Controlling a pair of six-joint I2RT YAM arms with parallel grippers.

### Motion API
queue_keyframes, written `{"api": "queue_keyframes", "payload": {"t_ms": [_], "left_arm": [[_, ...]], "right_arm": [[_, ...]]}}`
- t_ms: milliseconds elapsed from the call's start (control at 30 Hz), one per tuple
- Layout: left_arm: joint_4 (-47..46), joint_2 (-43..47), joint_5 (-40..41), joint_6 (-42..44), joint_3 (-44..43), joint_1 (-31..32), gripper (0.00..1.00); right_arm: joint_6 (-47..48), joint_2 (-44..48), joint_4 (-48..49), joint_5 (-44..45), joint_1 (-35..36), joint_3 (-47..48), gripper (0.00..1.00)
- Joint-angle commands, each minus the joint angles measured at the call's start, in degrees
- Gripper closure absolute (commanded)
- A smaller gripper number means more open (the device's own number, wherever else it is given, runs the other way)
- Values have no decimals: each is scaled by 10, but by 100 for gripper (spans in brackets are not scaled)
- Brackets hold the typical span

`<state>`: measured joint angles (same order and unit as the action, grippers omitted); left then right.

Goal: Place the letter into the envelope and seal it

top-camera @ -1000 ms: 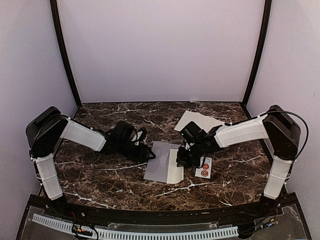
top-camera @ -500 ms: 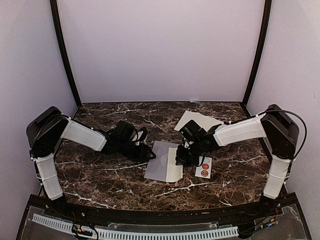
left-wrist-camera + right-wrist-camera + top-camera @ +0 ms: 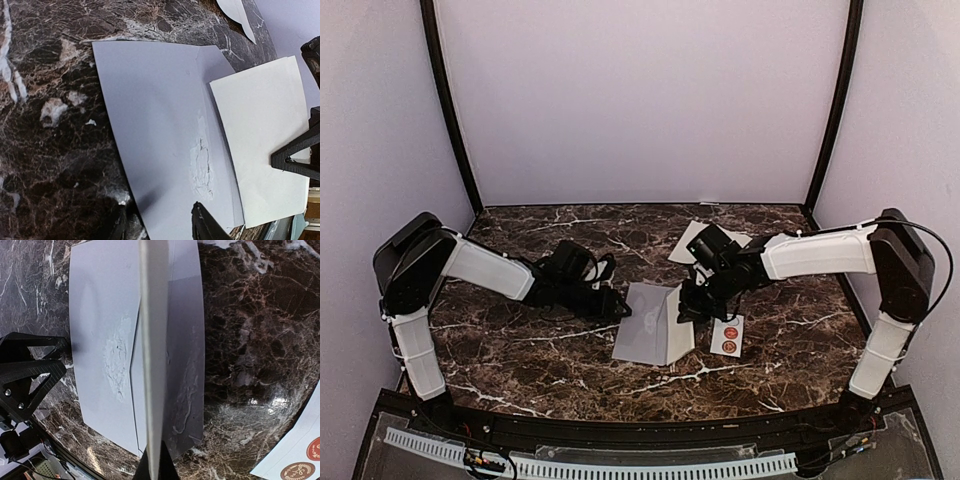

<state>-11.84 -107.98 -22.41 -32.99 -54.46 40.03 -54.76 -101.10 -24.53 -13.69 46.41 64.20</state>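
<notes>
right end effector [image 3: 688, 308] on tilted letter [image 3: 260, 135]

Envelope [image 3: 640, 325] flat on the counter [image 3: 520, 350], centred, left tool [image 3: 620, 305] at its left edge. Letter [image 3: 682, 335] tilted up over its right side, in the right tool [image 3: 692, 305]. Sticker strip [image 3: 727, 336] just right of both; loose sheet [image 3: 688, 240] behind.

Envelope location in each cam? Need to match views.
Top external: envelope at table centre, between the arms.
Left wrist: envelope fills the middle of the frame.
Right wrist: envelope upper left, running behind the letter's raised edge.
Shared landmark: white letter along one side of it.
</notes>
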Motion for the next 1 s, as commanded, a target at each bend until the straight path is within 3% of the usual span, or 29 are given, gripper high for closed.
{"api": "queue_keyframes", "payload": {"t_ms": [0, 433, 967], "left_arm": [[47, -2, 23, 13, -13, 0, 57], [45, -19, 23, 18, -38, 0, 56], [41, -45, 25, 26, -47, 0, 56]], "right_arm": [[27, 15, -44, -27, -17, 26, 100], [43, -31, -46, -97, -46, 47, 100], [35, -58, -43, -94, -57, 48, 100]]}}
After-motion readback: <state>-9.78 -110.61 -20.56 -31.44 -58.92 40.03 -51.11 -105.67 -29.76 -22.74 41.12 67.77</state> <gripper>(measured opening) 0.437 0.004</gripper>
